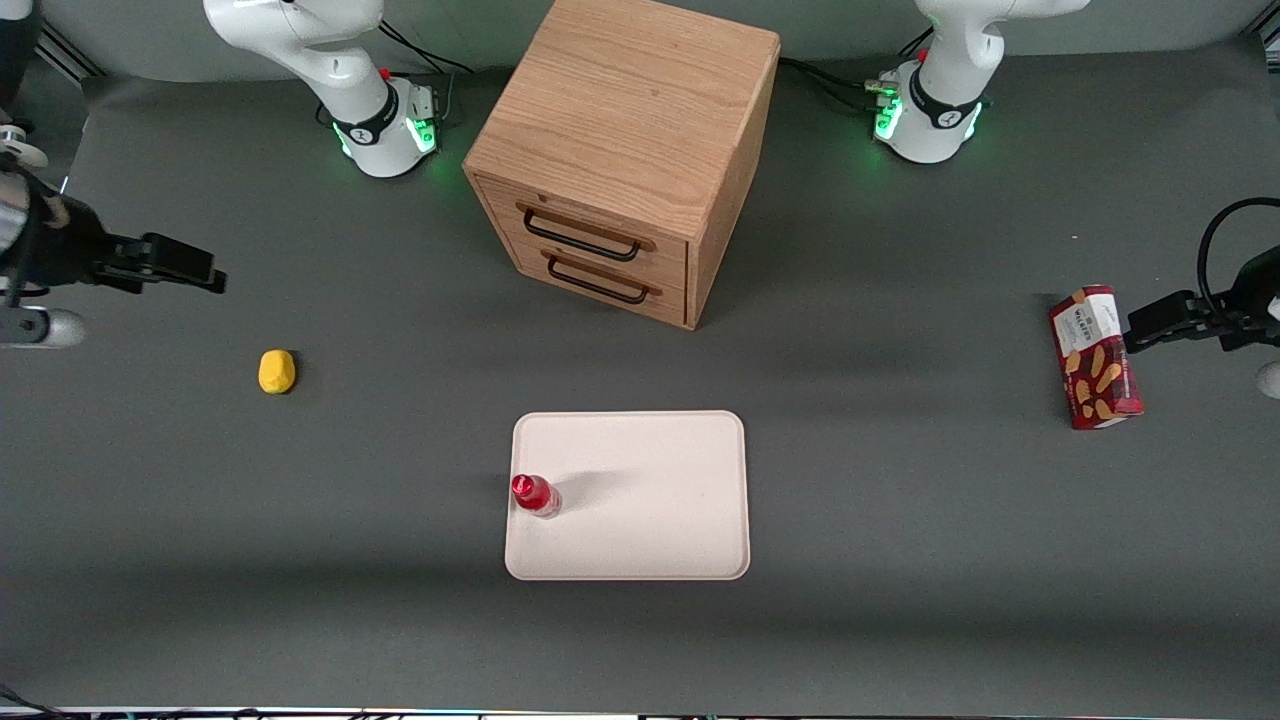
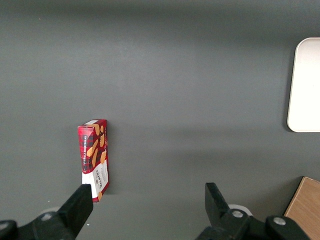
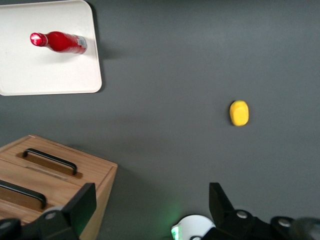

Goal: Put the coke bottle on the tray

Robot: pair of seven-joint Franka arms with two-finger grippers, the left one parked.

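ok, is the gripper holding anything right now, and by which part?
Nothing is held. The gripper is open and empty above the table near the working arm's end. The small slim red coke bottle stands free on the cream rectangular tray.

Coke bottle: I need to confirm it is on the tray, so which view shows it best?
Right wrist view: the coke bottle shows side-on, standing on the tray. Front view shows mostly its cap; left wrist view misses it. The gripper is open, away on the yellow object's side.

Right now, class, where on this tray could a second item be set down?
The coke bottle stands upright at the tray edge nearest the working arm; everything from there toward the parked arm is bare. The open gripper hangs far off, above the yellow object.
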